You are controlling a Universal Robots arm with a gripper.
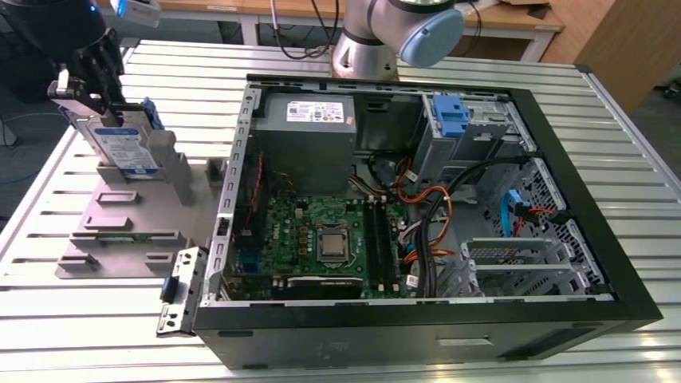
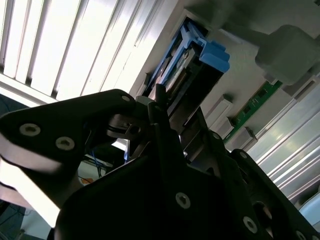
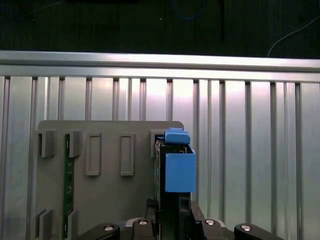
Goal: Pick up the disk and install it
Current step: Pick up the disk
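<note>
Exterior view: the disk (image 1: 120, 148) stands on edge in a slot of the grey holder (image 1: 127, 215), which lies on the surface (image 1: 64, 319) beside the open computer case (image 1: 426, 199). The pincer (image 1: 85, 84) sits at the disk's top edge, above the holder.

Second wrist view: the pincer is narrow and appears clamped across the disk.

First wrist view: the disk rises edge-on from the holder.

You should expect a stiff, fairly heavy, shock-sensitive metal body. Grip its flat faces, not the blue rails.

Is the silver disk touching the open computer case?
Apart. In the exterior view the disk stands at the grey holder, to the exterior view's left of the computer case, with part of the holder between them.
</note>
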